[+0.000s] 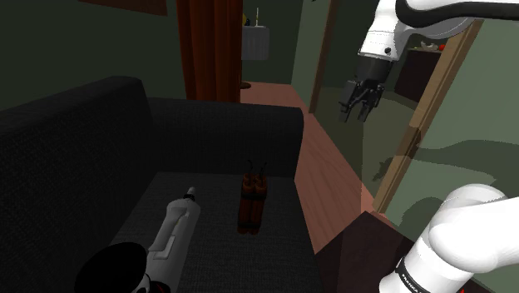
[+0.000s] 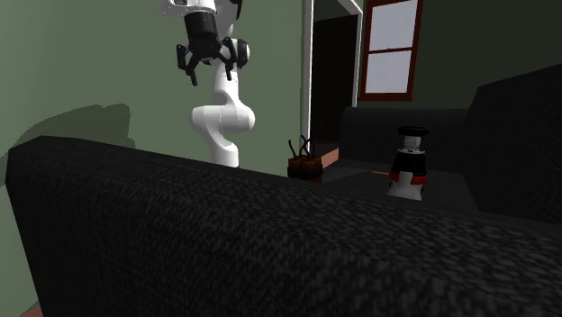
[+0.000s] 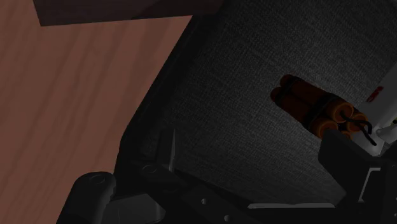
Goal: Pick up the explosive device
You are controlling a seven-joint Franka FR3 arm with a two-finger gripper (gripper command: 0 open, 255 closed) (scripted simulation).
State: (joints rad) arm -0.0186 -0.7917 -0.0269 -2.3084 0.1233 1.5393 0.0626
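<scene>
- Dynamite bundle [image 1: 251, 202] [image 2: 303, 165] [image 3: 312, 108], a clutch of reddish-brown sticks bound with a dark band and topped with thin black fuse wires, rested on the seat of a black sofa [image 1: 224, 125] [image 2: 180, 234], close to the far armrest in the shoulder view.
- A white spray bottle [image 1: 175, 229] lay on the same seat, just beside the bundle on the shoulder view's left, not touching it.
- A small snowman figure [image 2: 411, 162] in a black hat sat farther along the seat, apart from the bundle.
- The jaws hung high in the air on the white arm [image 1: 432, 17] [image 2: 221, 122], over the wooden floor [image 1: 328, 166] [image 3: 76, 83] beside the sofa and well apart from the bundle.
- The jaws stood wide apart and gripped nothing.
- In the wrist view, the bundle lay on the dark seat fabric ahead of the jaws, off to one side rather than between them.
</scene>
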